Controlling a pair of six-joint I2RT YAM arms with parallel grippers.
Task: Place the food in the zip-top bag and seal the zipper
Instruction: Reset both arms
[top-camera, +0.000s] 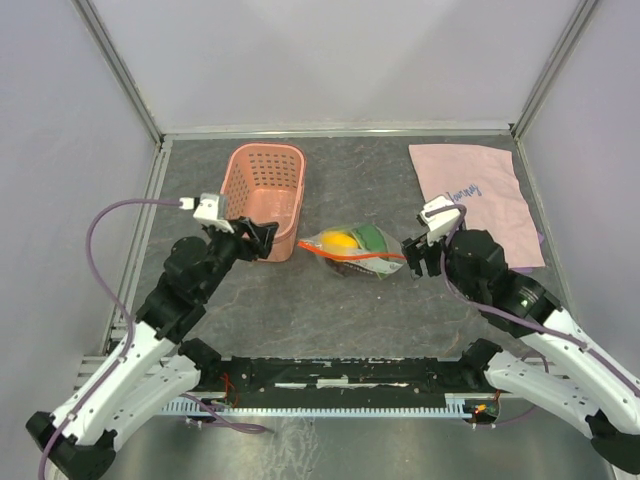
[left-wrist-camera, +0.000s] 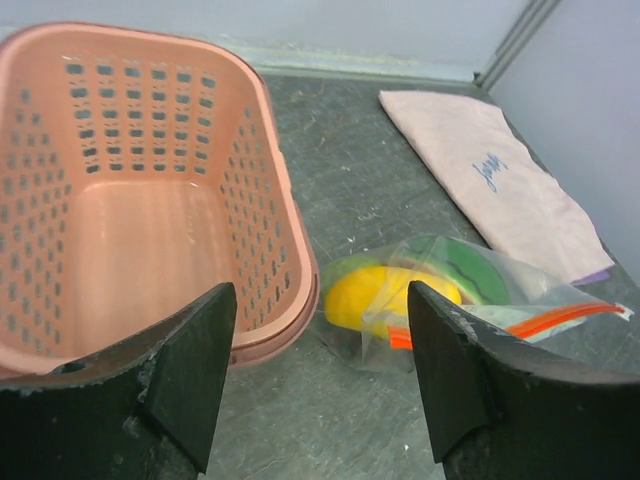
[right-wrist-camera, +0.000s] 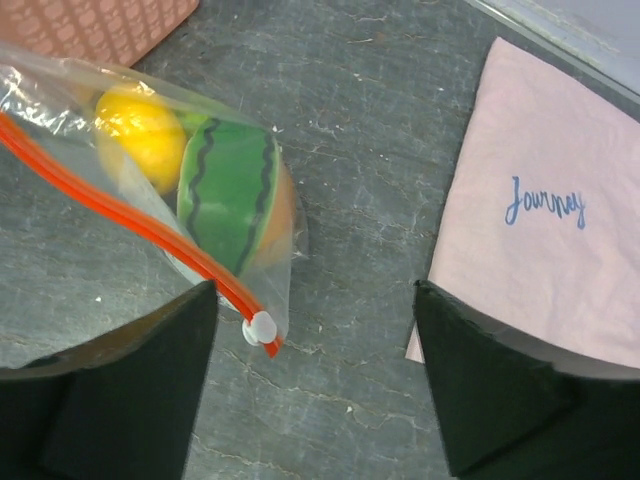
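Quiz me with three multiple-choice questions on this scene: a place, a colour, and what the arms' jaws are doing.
1. The zip-top bag lies: A) between the basket and the pink cloth; B) inside the basket; C) on top of the cloth.
2. The zipper strip is: A) blue; B) green; C) red-orange.
3. Both arms' jaws are: A) clamped on the bag; B) open, holding nothing; C) clamped on the basket.
Answers: A, seen from above; C, clear in the right wrist view; B, both wrist views show spread jaws gripping nothing.
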